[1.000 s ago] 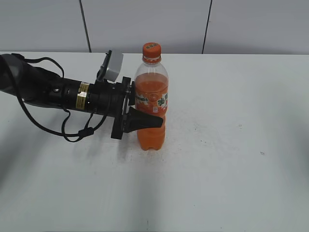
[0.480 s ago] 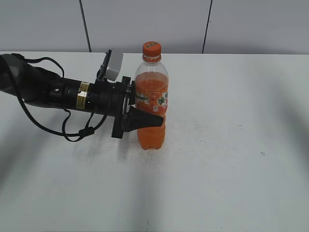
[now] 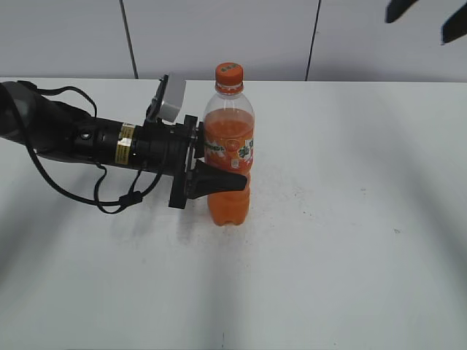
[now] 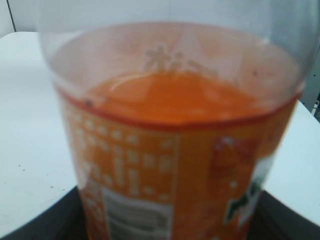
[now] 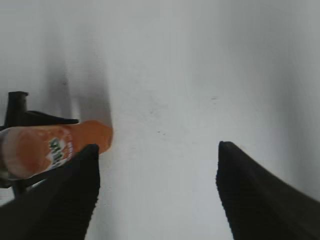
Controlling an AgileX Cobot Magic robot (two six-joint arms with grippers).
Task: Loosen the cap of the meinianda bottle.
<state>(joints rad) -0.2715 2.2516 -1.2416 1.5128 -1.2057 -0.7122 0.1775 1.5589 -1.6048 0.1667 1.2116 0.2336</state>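
The left end effector (image 3: 219,182) clamps the upright bottle (image 3: 228,157) at its label on the worktop (image 3: 350,240), cap (image 3: 229,74) on. At two o'clock, the right end effector (image 3: 427,18) hangs wide open, empty.

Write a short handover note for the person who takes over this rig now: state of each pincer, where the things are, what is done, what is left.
Left pincer: shut on the tall clear plastic bottle of orange drink, clamped at its label band; the bottle stands upright on the white table.
Right pincer: open, holding nothing, high above the table; only its tips show at the top right corner of the exterior view.
Small round orange plastic screw cap: on the bottle neck, nothing touching it.
Done: bottle is held steady.
Left: bring the right pincer down over the cap, grip it and twist it loose.
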